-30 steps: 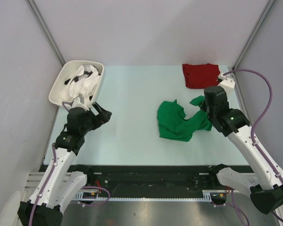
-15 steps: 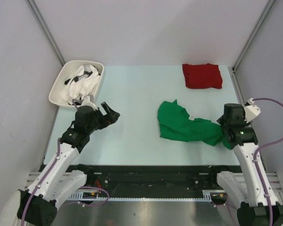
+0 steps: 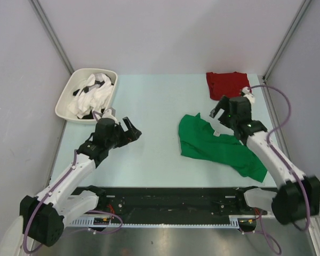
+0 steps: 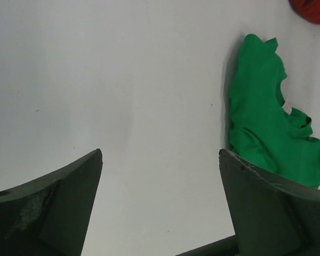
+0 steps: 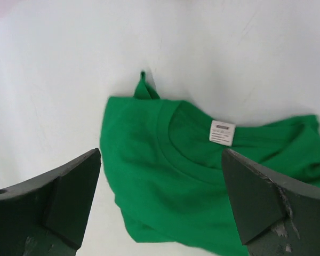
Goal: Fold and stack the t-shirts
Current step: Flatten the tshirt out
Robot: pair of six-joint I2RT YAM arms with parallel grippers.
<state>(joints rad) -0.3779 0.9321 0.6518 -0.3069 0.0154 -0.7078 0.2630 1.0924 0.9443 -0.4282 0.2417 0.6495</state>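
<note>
The top view showed the folded red shirt (image 3: 228, 85) at the desk's (image 3: 154, 106) far right corner. The green shirt (image 3: 218, 146) lay crumpled mid-right, its label (image 5: 222, 132) clear to the right wrist camera. Left tool (image 3: 129, 129) and right tool (image 3: 217, 110) both gaped empty, fingertips in view.

Plain bright green cloth t-shirt (image 3: 218, 149) with small white neck label (image 5: 222, 132), no pattern. Plain dark red folded cloth t-shirt (image 3: 226, 84); pale mint table surface (image 3: 154, 106). White plastic tub (image 3: 69, 109) holding white and black items (image 3: 90, 92).
</note>
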